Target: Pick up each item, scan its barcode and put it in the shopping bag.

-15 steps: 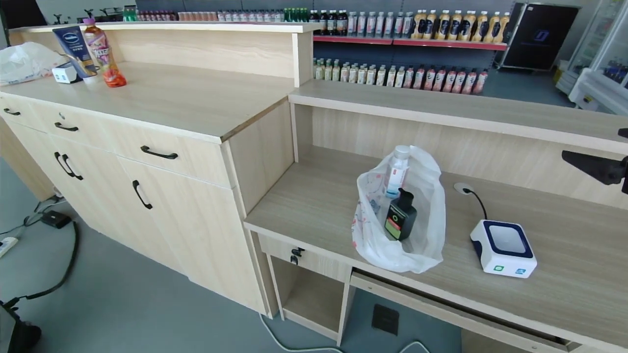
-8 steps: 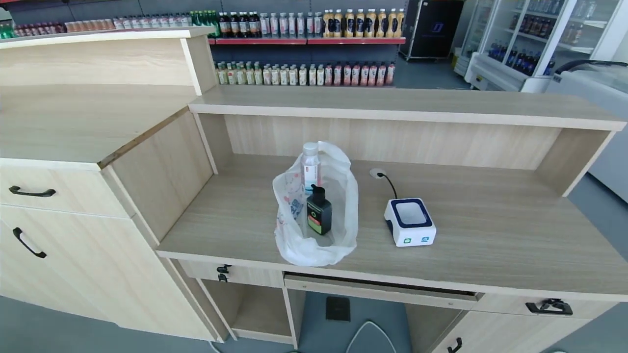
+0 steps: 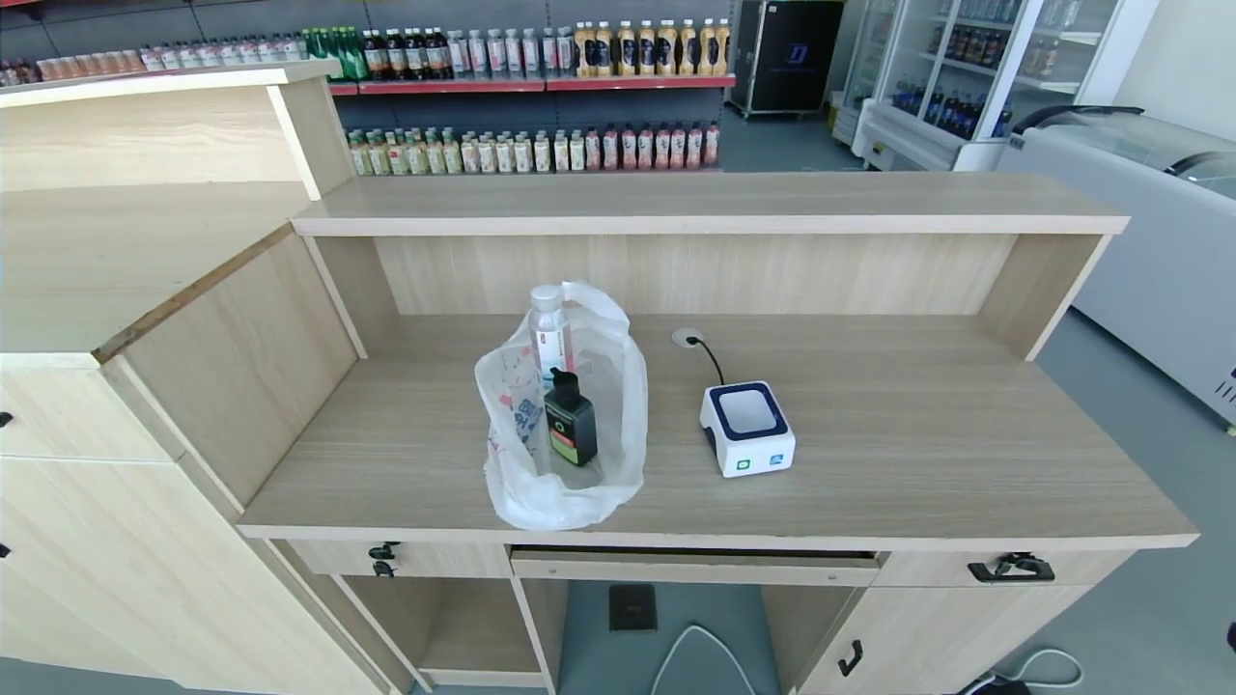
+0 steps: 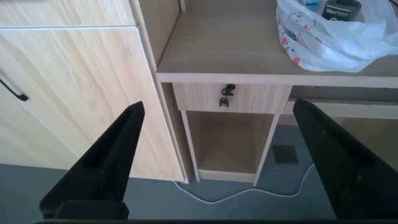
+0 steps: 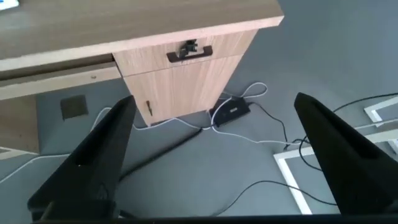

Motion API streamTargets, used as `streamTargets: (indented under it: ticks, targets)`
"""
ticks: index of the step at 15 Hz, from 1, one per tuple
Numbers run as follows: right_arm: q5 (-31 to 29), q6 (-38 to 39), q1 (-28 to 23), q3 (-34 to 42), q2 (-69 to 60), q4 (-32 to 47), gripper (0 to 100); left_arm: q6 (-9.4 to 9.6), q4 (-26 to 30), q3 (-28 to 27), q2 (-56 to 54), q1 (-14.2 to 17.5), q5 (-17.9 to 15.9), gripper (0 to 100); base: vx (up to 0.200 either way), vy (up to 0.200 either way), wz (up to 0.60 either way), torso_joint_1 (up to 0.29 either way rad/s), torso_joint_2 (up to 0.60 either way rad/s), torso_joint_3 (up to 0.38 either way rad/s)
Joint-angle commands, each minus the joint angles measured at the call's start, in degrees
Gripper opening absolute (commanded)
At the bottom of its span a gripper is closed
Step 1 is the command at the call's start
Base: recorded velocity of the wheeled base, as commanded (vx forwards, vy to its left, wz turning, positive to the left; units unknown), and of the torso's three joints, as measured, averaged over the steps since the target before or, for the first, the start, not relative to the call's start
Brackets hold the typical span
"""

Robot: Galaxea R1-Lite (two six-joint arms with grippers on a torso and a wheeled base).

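Note:
A white plastic shopping bag [image 3: 512,454] stands open on the wooden desk [image 3: 917,454]. Inside it are a clear bottle [image 3: 547,333] with a white cap and a black pump bottle [image 3: 570,427]. To the right of the bag sits a white and blue barcode scanner [image 3: 746,427]. My left gripper [image 4: 217,168] is open, low in front of the desk's left end, with the bag [image 4: 336,40] above and beyond it. My right gripper [image 5: 211,168] is open too, low over the floor off the desk's right corner. Neither holds anything.
A raised ledge [image 3: 695,198] runs along the desk's back, and a taller counter [image 3: 116,251] adjoins on the left. The scanner's cable [image 3: 710,359] leads to a desk port. Drawers with a key [image 4: 225,98] and a handle [image 5: 188,50] face me. Cables and a power strip [image 5: 230,111] lie on the floor.
The head camera has swung to the right, so the desk now sits in the middle of the picture. Bag, bottles and scanner keep their places on the desk.

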Motion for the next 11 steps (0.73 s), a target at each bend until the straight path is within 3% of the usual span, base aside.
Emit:
streamTargets:
  ticks: [1,3,11]
  targets:
    - [-6.0,5.35,9.25,10.45,-25.46,7.79,100,0.01,0.0,0.0,-0.02,0.02,0.02,100,0.0,0.0,0.0,0.0,0.0,0.0]
    - [-6.17,5.87,13.82,10.63,-29.5,7.61,100,0.01,0.0,0.0,-0.02,0.02,0.02,100,0.0,0.0,0.0,0.0,0.0,0.0]
    - [-6.17,5.87,13.82,10.63,-29.5,7.61,100,0.01,0.0,0.0,-0.02,0.02,0.02,100,0.0,0.0,0.0,0.0,0.0,0.0]
